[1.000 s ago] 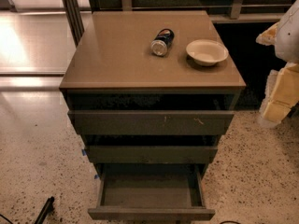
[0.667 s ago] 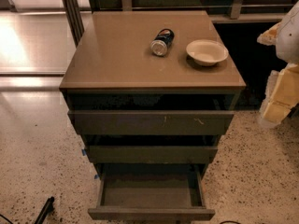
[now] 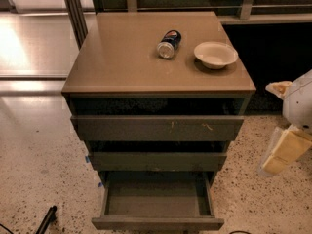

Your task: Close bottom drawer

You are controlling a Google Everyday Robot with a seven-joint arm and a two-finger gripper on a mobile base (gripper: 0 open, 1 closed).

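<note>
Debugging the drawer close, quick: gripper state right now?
Gripper: at the right edge, apart from the open bottom drawer; fully open.

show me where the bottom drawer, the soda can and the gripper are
bottom drawer [image 3: 157, 224]: camera view, on its front panel
soda can [image 3: 168, 44]: camera view, on its side
gripper [image 3: 282, 154]: camera view, right edge, on its pale yellow end
</note>
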